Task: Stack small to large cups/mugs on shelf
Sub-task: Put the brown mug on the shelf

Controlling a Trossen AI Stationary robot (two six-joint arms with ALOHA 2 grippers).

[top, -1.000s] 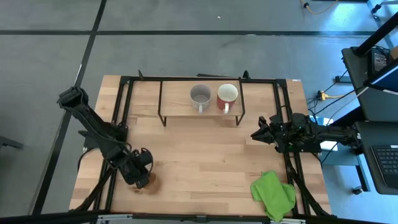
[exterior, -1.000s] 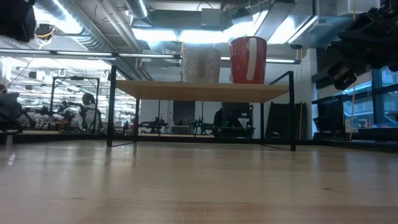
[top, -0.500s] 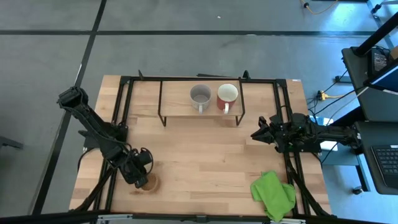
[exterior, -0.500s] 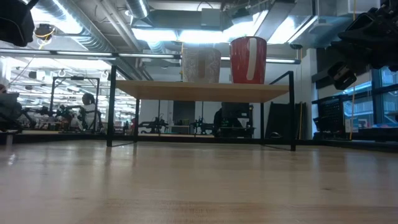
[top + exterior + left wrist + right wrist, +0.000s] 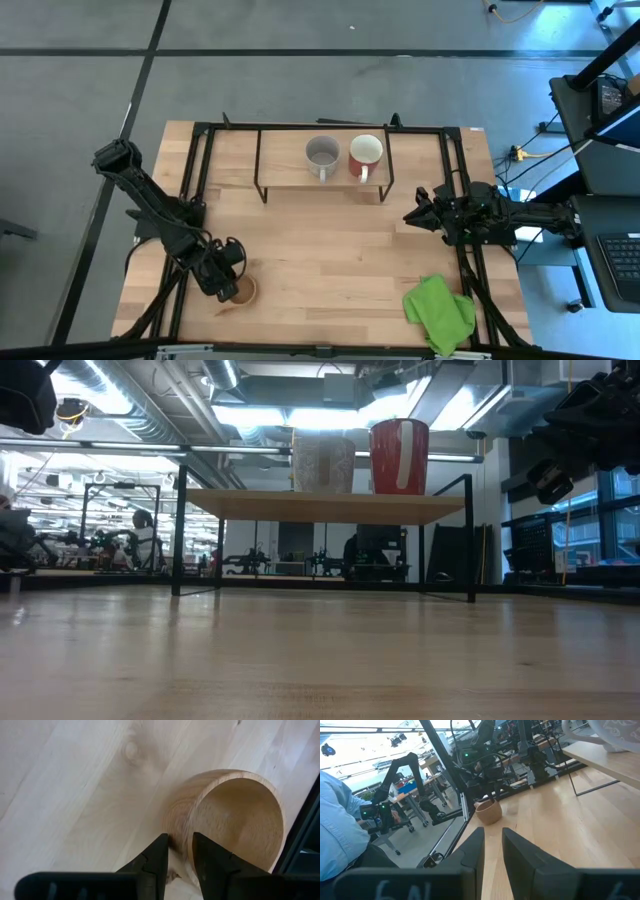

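One wooden cup [image 5: 241, 291] stands at the counter's [image 5: 330, 250] 7 o'clock corner; the left gripper [image 5: 177, 851] pinches its rim wall. Grey mug [image 5: 321, 154] and red mug [image 5: 366, 152] sit on the shelf [image 5: 285, 175] at 12 o'clock. Right gripper [image 5: 490, 845] waits at 3 o'clock, fingers slightly apart, holding nothing.

The shelf [image 5: 285, 170] held the grey mug [image 5: 321, 154] and red mug [image 5: 366, 153]; the table [image 5: 330, 250] bore the wooden cup [image 5: 243, 291] at the left gripper [image 5: 228, 287] and a green cloth [image 5: 439, 311].
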